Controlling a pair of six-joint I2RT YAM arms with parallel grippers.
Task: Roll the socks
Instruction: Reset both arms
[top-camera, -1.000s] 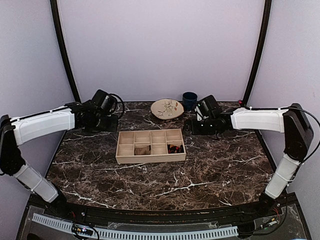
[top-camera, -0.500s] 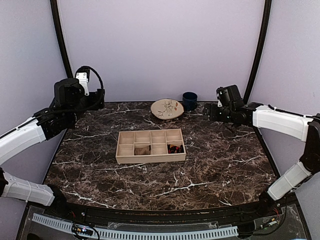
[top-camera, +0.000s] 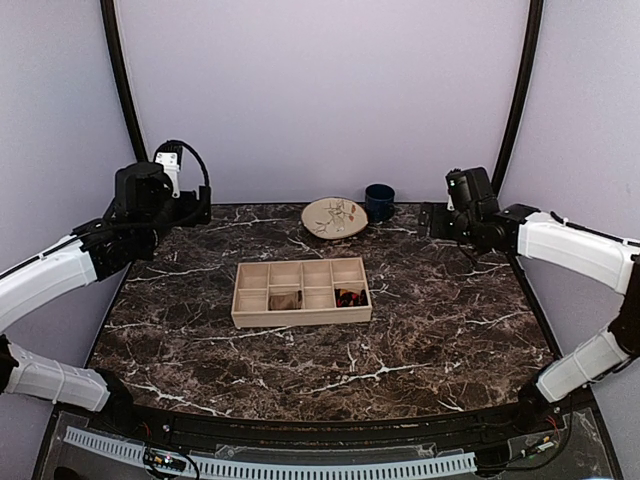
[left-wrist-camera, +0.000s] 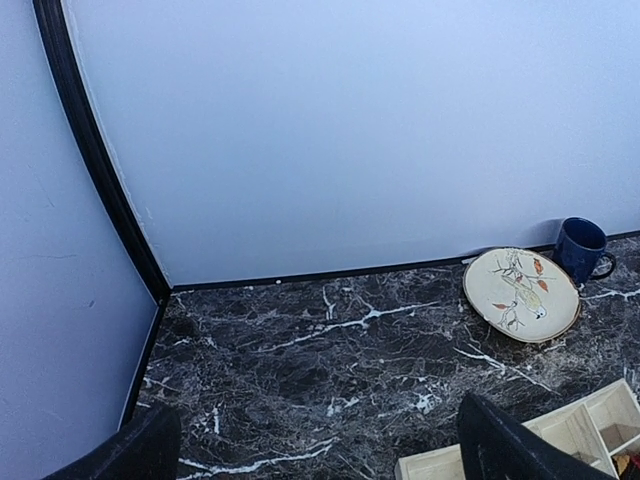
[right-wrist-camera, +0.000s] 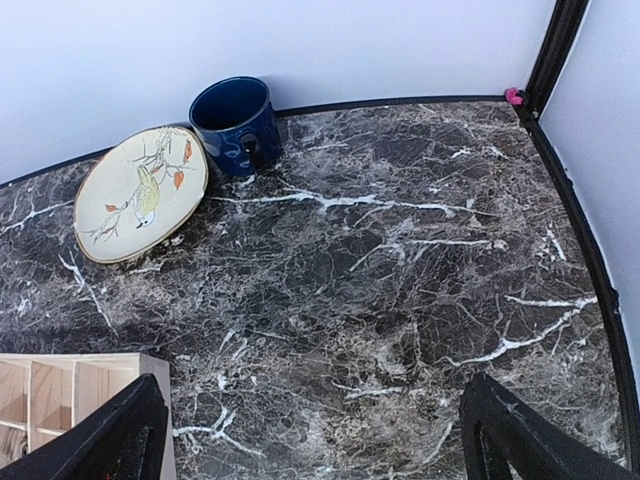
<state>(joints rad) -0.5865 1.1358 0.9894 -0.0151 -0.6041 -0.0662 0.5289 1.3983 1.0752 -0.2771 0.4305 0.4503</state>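
Note:
A small brown bundle (top-camera: 285, 298) that looks like rolled socks lies in a middle compartment of the wooden divided tray (top-camera: 300, 320). A dark bundle with red (top-camera: 348, 296) sits in a right compartment. My left gripper (top-camera: 195, 208) hangs raised over the table's back left, open, with only marble between its fingers (left-wrist-camera: 510, 450). My right gripper (top-camera: 440, 222) hangs over the back right, open too, and its fingers (right-wrist-camera: 520, 440) hold nothing. Both are well clear of the tray.
A painted bird plate (top-camera: 334, 217) and a dark blue mug (top-camera: 379, 201) stand at the back edge by the wall. Black frame posts rise at both back corners. The tray's corner (left-wrist-camera: 560, 440) shows in the left wrist view, its other corner (right-wrist-camera: 80, 385) in the right.
Both arms rose from low beside the tray's back corners and drew outward toward the back corners of the table. The left gripper opened wide; the right stayed open.

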